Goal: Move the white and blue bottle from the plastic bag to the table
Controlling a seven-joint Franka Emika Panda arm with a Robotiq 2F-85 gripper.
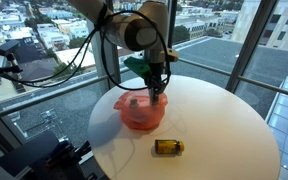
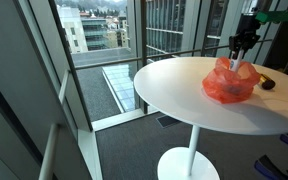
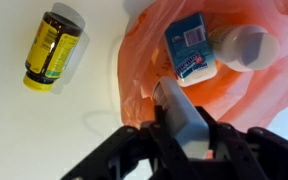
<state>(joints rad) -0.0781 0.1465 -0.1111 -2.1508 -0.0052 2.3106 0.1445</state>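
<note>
An orange plastic bag (image 3: pixel 234 100) lies open on the round white table (image 1: pixel 224 130). Inside it are a white and blue bottle (image 3: pixel 191 52) and a white round-capped item (image 3: pixel 246 45). My gripper (image 3: pixel 179 128) is shut on a grey-white elongated object (image 3: pixel 174 105) at the bag's mouth, just below the white and blue bottle. In both exterior views the gripper (image 1: pixel 159 92) (image 2: pixel 241 60) reaches straight down into the bag (image 1: pixel 142 112) (image 2: pixel 229 85).
An amber bottle with a yellow label (image 3: pixel 50 48) lies on its side on the table beside the bag; it also shows in both exterior views (image 1: pixel 168 147) (image 2: pixel 268 84). Glass walls and a railing surround the table.
</note>
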